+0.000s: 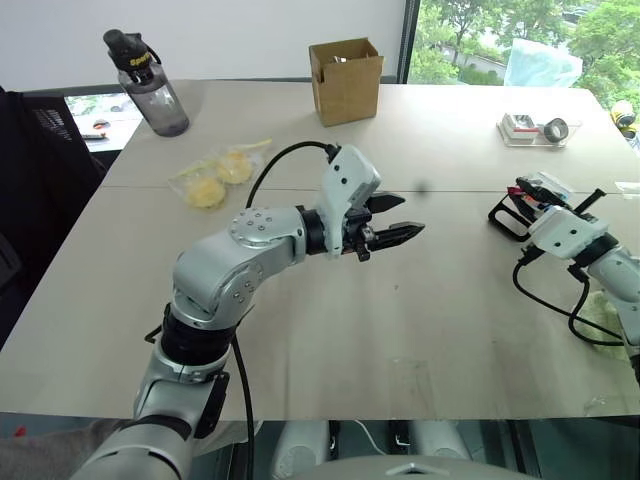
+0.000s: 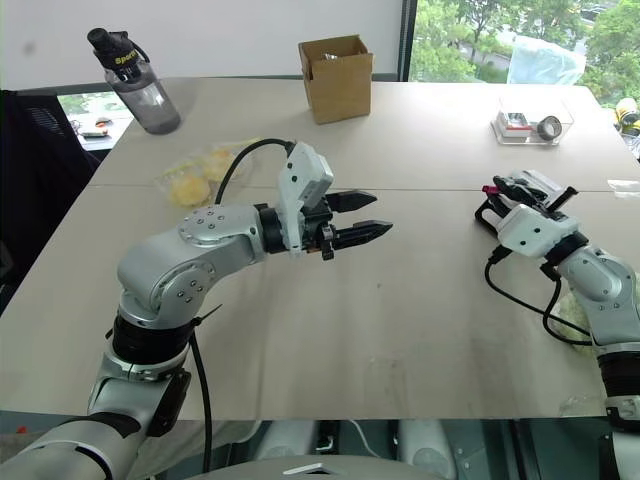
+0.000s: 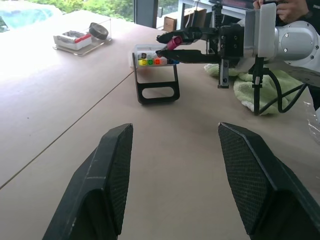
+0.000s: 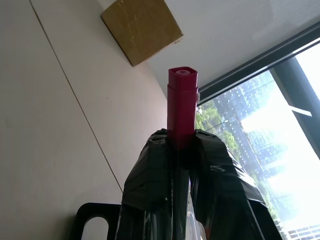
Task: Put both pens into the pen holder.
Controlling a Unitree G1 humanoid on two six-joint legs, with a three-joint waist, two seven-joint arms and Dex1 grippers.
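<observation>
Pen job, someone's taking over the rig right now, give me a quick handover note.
Right gripper: shut on the magenta-capped pen, held just over the pen holder at the table's right side.
Left gripper: open, empty, hovering mid-table.
Done: magenta pen picked up and brought to the holder.
Left: seat it in the holder. The second pen isn't identifiable here; find it and put it in too.

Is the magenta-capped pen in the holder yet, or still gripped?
Gripped: the right pincer is shut on the magenta-capped pen, just above the holder.

water bottle [image 1: 148, 83], cardboard box [image 1: 346, 79], clear tray [image 1: 533, 129]
</observation>
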